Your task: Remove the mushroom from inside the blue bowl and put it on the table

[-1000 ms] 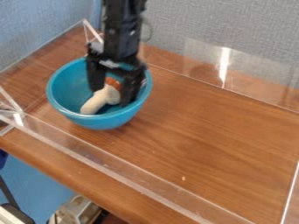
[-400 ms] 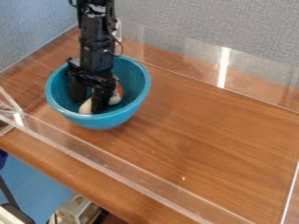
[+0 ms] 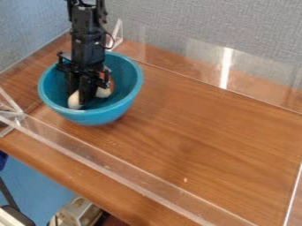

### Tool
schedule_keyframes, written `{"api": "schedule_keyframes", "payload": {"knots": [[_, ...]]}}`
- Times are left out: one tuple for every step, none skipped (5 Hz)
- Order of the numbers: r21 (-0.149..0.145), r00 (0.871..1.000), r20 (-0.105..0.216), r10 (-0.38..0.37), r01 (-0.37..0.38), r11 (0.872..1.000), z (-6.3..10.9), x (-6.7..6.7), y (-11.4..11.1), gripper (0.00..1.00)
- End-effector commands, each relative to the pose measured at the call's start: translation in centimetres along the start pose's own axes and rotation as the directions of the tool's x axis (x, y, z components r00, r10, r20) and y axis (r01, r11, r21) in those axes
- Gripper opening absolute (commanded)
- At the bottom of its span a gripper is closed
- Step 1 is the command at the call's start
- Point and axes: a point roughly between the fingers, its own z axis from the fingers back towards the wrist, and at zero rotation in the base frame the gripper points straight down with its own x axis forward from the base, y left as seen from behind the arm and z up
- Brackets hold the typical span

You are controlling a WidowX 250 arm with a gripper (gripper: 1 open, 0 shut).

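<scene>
Turquoise-blue bowl (image 3: 116,99); cream-white mushroom (image 3: 78,100); black gripper (image 3: 86,88); reddish-brown wood-grain table (image 3: 200,124).

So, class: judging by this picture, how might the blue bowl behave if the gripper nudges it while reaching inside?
The blue bowl looks like thin glossy plastic, so probably light. Sitting loose on the polished table, it may well slide. Its wide base suggests tipping is unlikely.

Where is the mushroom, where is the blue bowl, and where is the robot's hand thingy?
mushroom (image 3: 77,100), camera view, on its pale stem.
blue bowl (image 3: 122,95), camera view, on the inner wall at the right.
end effector (image 3: 86,86), camera view, between its fingertips, down inside the bowl.
</scene>
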Motion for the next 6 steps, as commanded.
{"api": "schedule_keyframes", "payload": {"knots": [[0.019, 0.996, 0.065, 0.064, -0.066, 0.998, 2.4, -0.5, -0.3, 0.0], [0.032, 0.995, 0.081, 0.058, -0.061, 0.998, 2.2, -0.5, -0.6, 0.0], [0.046, 0.994, 0.1, 0.054, -0.058, 0.997, 2.1, -0.5, -0.8, 0.0], [0.05, 0.989, 0.119, 0.087, -0.093, 0.994, 2.8, -1.1, -2.3, 0.0], [0.045, 0.985, 0.124, 0.121, -0.127, 0.991, 2.8, -1.4, -3.8, 0.0], [0.033, 0.98, 0.122, 0.156, -0.161, 0.986, 2.5, -1.8, -5.2, 0.0]]}}
